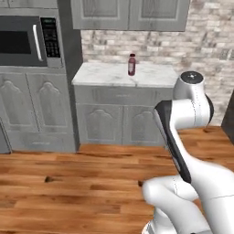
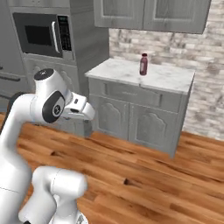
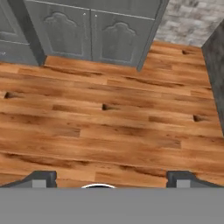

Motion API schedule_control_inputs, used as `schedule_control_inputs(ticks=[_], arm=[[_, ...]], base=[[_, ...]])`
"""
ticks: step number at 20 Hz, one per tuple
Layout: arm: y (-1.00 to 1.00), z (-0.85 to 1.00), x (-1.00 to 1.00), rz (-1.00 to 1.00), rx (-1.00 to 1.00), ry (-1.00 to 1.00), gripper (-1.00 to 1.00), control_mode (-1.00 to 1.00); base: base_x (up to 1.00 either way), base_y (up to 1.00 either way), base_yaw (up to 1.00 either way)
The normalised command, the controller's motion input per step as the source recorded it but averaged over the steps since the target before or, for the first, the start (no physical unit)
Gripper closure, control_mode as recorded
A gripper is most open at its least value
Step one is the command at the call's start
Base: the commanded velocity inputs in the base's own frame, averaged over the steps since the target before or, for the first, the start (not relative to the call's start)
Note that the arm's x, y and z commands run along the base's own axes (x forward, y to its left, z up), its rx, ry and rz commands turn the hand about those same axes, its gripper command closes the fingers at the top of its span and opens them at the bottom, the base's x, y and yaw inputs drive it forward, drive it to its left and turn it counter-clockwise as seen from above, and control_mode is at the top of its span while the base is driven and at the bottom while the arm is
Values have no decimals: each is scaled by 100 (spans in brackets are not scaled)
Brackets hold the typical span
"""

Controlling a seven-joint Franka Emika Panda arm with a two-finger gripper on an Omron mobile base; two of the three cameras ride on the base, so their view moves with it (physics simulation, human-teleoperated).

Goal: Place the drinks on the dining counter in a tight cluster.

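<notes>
My two dark fingertips (image 3: pixel 42 178) rise at the bottom of the hand view, one at the lower left and one at the lower right, standing far apart with nothing between them; my gripper (image 3: pixel 113 179) is wide open and empty. Past the tips lies the wooden floor (image 3: pixel 109 118): long warm orange-brown planks with dark knots and grain streaks running across the frame.

My arm (image 1: pixel 183 137) fills the lower right of the left base view, glossy white rounded shells with a dark band down the forearm, folded at the elbow so the round joint cap sits high at the right of the frame. In the right base view it rises at the lower left, the upper joint bent and a short white link pointing toward the middle of the picture.

Beyond the floor stands a grey cabinet (image 1: pixel 114 121) with arched raised-panel doors. On top is a small white marble counter (image 1: pixel 105 75) with faint grey veins. A dark red bottle (image 1: pixel 131 64) with a pale label stands upright on it, about midway between the front and back edges, toward the upper middle of the left base view, well apart from my hand. Behind it is a pale, rough brick backsplash (image 1: pixel 160 45). At the upper left is a built-in microwave (image 1: pixel 27 41) with a vertical handle, and grey upper cabinets (image 1: pixel 128 13) run along the top.
</notes>
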Motion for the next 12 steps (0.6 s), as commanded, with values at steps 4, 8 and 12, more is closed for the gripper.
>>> schedule_control_inputs(ticks=[4,8,12], arm=[[0,0,0,0,0,0,-100,100],[0,0,0,0,0,0,-100,100],[0,0,0,0,0,0,-100,100]], base=[[100,0,-2],[100,1,-7],[98,1,-12]])
